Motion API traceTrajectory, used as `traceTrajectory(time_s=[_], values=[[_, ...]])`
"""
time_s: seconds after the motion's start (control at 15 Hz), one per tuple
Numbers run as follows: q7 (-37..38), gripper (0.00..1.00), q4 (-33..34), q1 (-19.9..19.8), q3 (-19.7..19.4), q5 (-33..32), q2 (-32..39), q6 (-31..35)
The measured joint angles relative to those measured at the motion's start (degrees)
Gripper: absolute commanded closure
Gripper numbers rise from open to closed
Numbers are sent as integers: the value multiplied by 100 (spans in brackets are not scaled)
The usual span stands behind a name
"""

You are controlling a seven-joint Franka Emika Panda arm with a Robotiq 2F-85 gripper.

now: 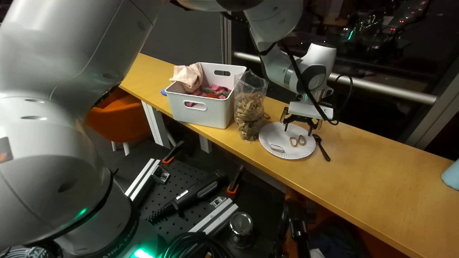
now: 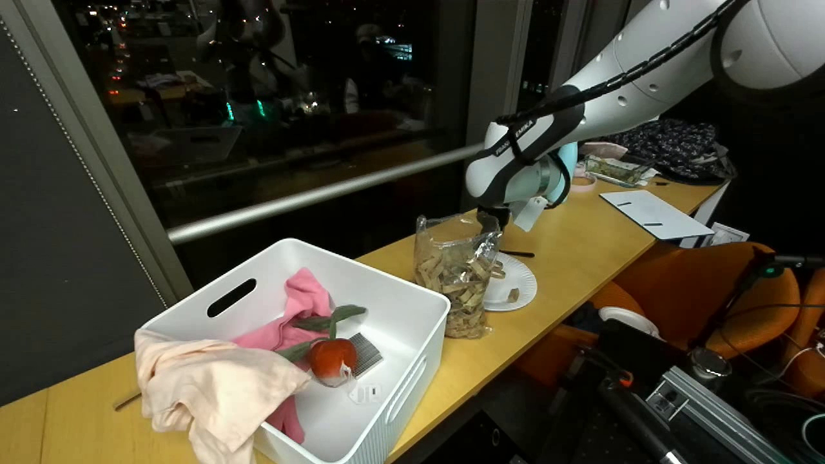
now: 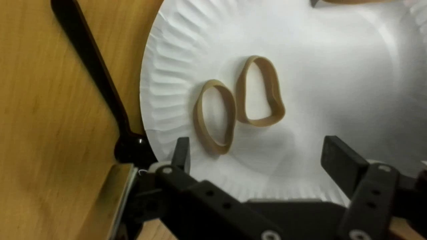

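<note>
Roughly left to right in an exterior view, a white ribbed bin (image 1: 215,116) stands well left of the jaws of the gripper (image 1: 298,132), with a peach cloth (image 1: 189,75) draped over its rim. Next comes a clear plastic bag (image 1: 251,84) packed with tan rubber bands (image 1: 249,111), upright and nearer the jaws, just beside a fluted white paper plate (image 1: 296,153). That plate lies on the wooden tabletop (image 1: 376,168), beneath the jaws. Closest to the bag on it, a lone rubber band (image 2: 514,295) lies farther from the jaws than two others, a D-shaped band (image 3: 272,83) and an oval band (image 3: 231,106), both lying as open loops just ahead of the fingertips (image 3: 343,160) in the wrist view (whether the pair touch each other, I cannot tell). The jaws are spread wide and point down over the plate. Right of them rests a black plastic spoon (image 3: 99,75), its bowl at the plate's rim, just outside one jaw. Well to the right, a light-blue object (image 1: 452,175) is cut off by the view's edge.
</note>
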Motion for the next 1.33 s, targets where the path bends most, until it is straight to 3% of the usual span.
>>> traceTrajectory(time_s=[0.73, 0.8, 0.87, 1.33], values=[[175, 0, 0, -22, 0, -173, 93, -20], [188, 8, -1, -22, 0, -182, 100, -20], [200, 26, -1, -22, 0, -185, 103, -20], [241, 80, -11, -29, 0, -187, 104, -20]])
